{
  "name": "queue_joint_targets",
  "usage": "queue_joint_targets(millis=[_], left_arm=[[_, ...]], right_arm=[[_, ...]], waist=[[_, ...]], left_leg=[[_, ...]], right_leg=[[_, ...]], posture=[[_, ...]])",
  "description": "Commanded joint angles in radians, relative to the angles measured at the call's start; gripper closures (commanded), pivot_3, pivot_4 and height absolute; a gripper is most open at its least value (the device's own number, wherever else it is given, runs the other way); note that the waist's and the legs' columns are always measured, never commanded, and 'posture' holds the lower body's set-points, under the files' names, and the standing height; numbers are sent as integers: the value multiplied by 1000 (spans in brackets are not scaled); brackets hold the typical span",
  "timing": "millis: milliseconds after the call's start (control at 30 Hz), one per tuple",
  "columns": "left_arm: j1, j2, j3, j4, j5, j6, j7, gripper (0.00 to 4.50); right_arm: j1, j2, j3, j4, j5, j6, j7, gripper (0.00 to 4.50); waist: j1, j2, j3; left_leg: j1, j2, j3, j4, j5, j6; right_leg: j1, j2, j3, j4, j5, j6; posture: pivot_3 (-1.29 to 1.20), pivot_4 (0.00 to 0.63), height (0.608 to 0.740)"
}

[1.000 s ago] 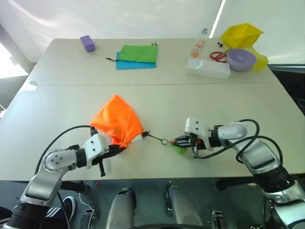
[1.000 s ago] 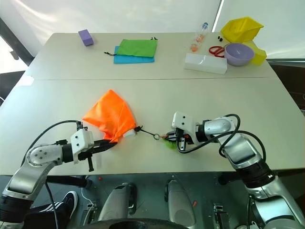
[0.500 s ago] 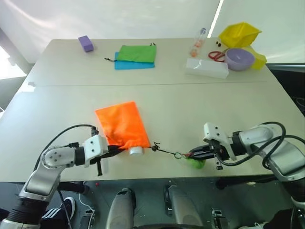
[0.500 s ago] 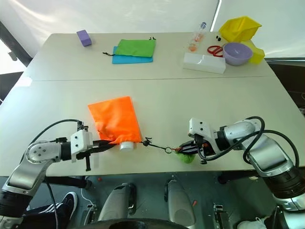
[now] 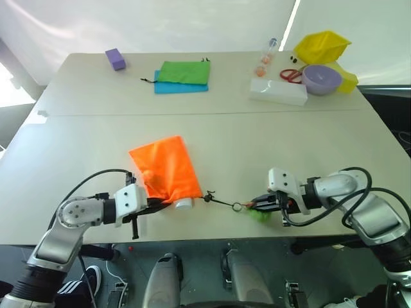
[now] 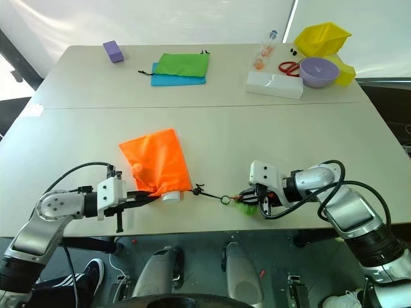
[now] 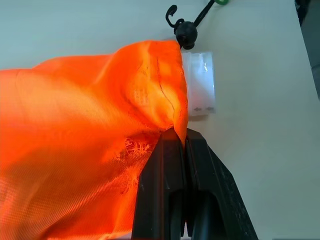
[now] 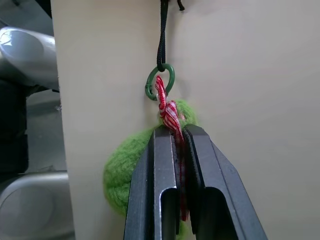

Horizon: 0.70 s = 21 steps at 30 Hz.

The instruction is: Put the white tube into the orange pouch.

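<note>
the white tube [image 7: 199, 82] lies inside the orange pouch [image 6: 154, 160], its end poking out of the mouth just beside the left tool's [image 7: 181, 137] tips. the pouch lies flat on the table [image 6: 212, 128], stretching away from the left tool, which is clamped on the fabric at the mouth's edge. a black cord [image 6: 210, 194] runs from the pouch mouth across the table to a green ring [image 8: 160, 82]. a red-and-white ribbon [image 8: 171, 117] tied to that ring is pinched in the closed right tool [image 8: 179, 132], with a fuzzy green ball [image 8: 125, 175] right beside its fingers. well beyond both tools, at the far side of the table, lie a green pouch [image 6: 185, 64] on a blue pouch [image 6: 173, 79], a purple block [image 6: 112, 51], a white box [image 6: 275, 85], a purple bowl [image 6: 319, 71] and a yellow bin [image 6: 324, 38].
</note>
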<state>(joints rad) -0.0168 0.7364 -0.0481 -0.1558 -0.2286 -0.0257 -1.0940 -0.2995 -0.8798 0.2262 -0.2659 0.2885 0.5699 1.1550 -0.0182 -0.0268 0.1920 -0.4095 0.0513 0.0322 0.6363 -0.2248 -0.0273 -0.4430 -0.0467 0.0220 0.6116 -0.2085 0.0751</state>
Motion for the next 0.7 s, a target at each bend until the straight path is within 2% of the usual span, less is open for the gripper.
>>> queue_joint_targets(millis=[33, 67, 233, 300, 400, 533, 700], left_arm=[[-18, -3, -5, -46, -6, 14, 15, 4500], [-18, -4, -7, -48, -8, 17, 17, 4500], [-3, -2, -1, -78, -42, 73, 19, 4500], [3, 8, 8, -99, -84, 137, 5, 4500], [-10, 14, 26, -118, -123, 192, 4, 3672], [-16, 30, 35, -147, -143, 217, -8, 1745], [-46, 28, 65, -107, -186, 206, -38, 1745]], right_arm=[[-40, 25, -47, 6, 22, 2, -22, 3751], [-37, 18, -41, 6, 16, -1, -15, 3452], [-34, 9, -36, 2, -9, -33, -21, 916], [-37, 14, -43, 5, -6, -37, -24, 916], [-27, 18, -59, -5, 23, -14, -21, 850], [-4, -5, -100, -65, 89, 55, -3, 850], [54, 11, -32, -84, 21, 11, -47, 850]], waist=[[1, 0, 0], [2, 0, 0], [5, 0, 0], [4, 0, 0], [4, 0, 0], [4, 0, 0], [4, 0, 0]], left_leg=[[0, 0, 0, 0, 0, 0], [0, 0, 0, 0, 0, 0], [0, 0, 0, 0, 0, 0], [-1, 0, 0, -1, 0, 0], [0, 0, 0, 0, 0, 0], [0, 0, 0, 1, 0, 0], [0, 0, 0, 1, 0, 0]], right_leg=[[0, 0, 0, 0, 0, 0], [0, 0, 0, 0, 0, 0], [0, 0, 0, 0, 0, 0], [0, 0, 0, 0, 0, 0], [0, 0, 0, 1, 0, 0], [0, 0, 0, 1, 0, 0], [0, 0, 0, 1, 0, 0]], posture=[[0, 150, 740], [0, 150, 740], [0, 150, 740], [0, 150, 740], [0, 150, 740], [0, 150, 740], [0, 150, 740]])
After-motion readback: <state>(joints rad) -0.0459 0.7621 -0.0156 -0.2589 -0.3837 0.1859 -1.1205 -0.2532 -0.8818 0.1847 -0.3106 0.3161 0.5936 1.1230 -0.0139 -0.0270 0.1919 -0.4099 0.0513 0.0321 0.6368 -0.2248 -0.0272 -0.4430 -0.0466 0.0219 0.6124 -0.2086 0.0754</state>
